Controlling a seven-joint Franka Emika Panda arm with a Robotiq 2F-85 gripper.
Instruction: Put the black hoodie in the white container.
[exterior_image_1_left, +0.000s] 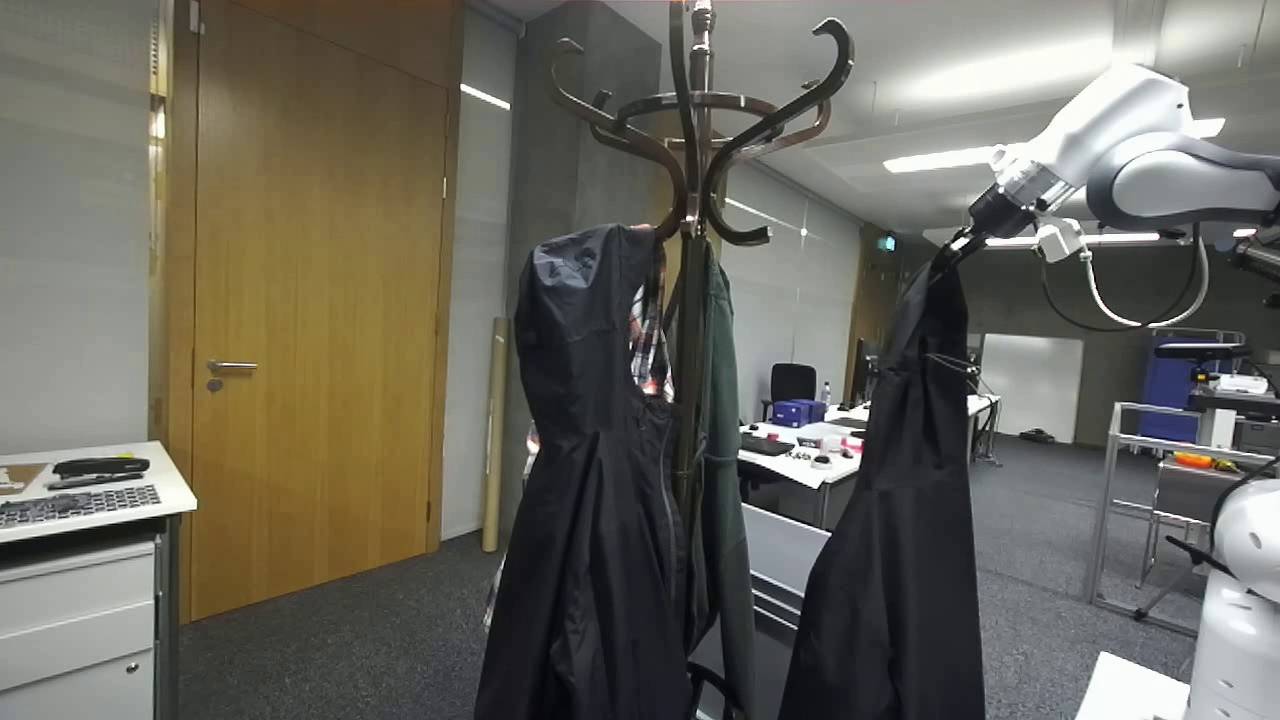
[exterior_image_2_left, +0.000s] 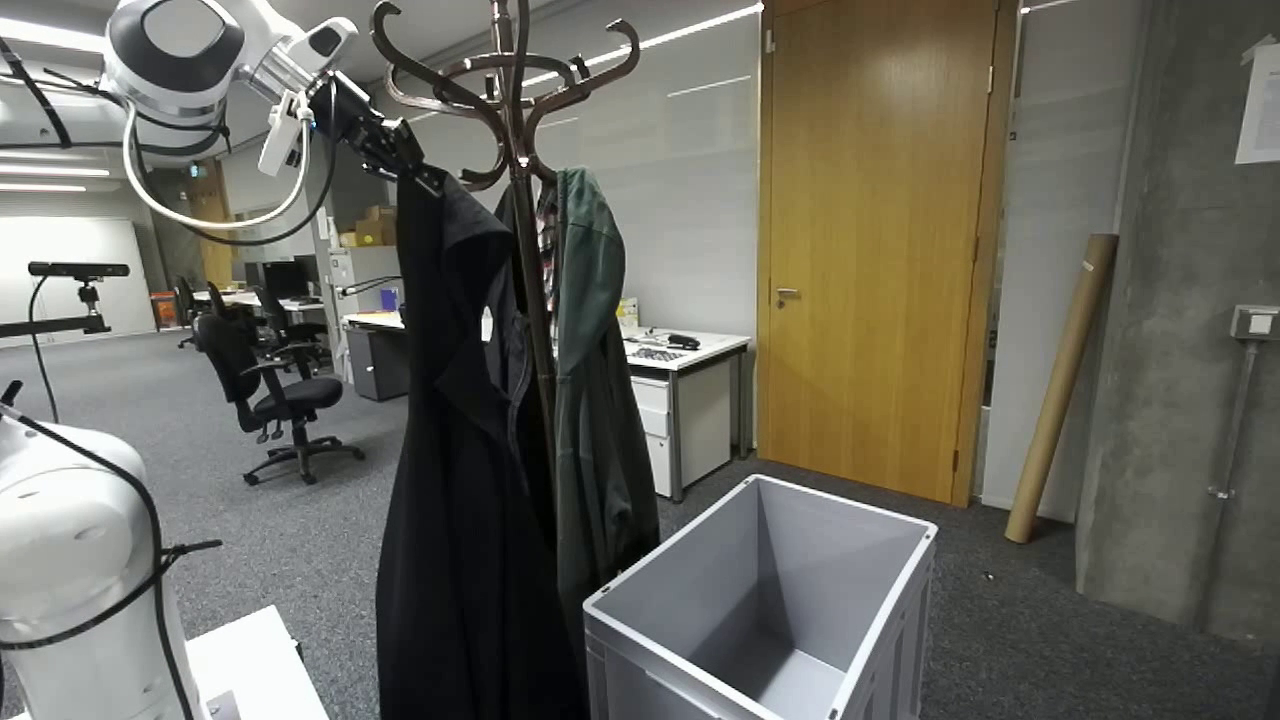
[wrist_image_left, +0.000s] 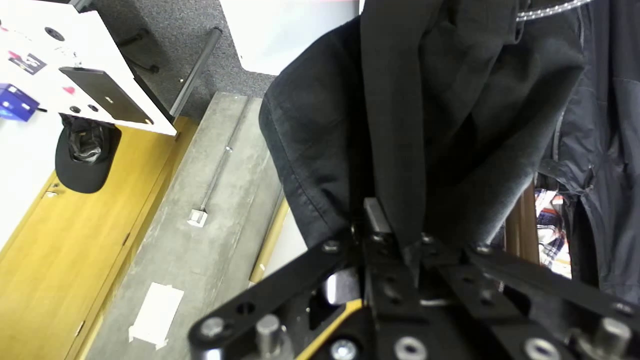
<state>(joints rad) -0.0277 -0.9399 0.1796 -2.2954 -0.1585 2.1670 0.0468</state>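
A honey-coloured wooden door (exterior_image_1_left: 320, 300) with fine vertical grain stood at nine o'clock in an exterior view. The coat rack (exterior_image_1_left: 690, 330) rose to twelve o'clock there, dark brown and glossy, its top bent into curling hooks. You had your arm (exterior_image_2_left: 180, 70), smooth white shell with dark joint bands, raised high at ten o'clock in an exterior view, its wrist slanting down toward four.

The black hoodie (exterior_image_1_left: 905, 500) hung from the arm's end, at four o'clock in an exterior view and apart from the rack: limp, matte cloth, narrow at the top and flaring into long folds toward six. On the rack you could see a slicker black hooded jacket (exterior_image_1_left: 590, 500), plaid cloth (exterior_image_1_left: 652, 360) showing at its neck opening, and a soft grey-green garment (exterior_image_1_left: 722, 460) at about three o'clock from it.

The white container (exterior_image_2_left: 780, 580), light grey in tone, stood at five o'clock in an exterior view, a rigid rectangular bin with ribbed sides and a flat rim; the hoodie hung outside it, toward its ten o'clock. A white sheet (exterior_image_2_left: 1258, 110) was taped up at two; any writing on it was too small to tell.

Your black gripper (exterior_image_1_left: 960, 243) met the hoodie's top, and in the wrist view its metallic fingers (wrist_image_left: 376, 216) pinched a narrow fold of the cloth. A pale speckled cord (wrist_image_left: 555, 10) crossed the cloth at two o'clock.
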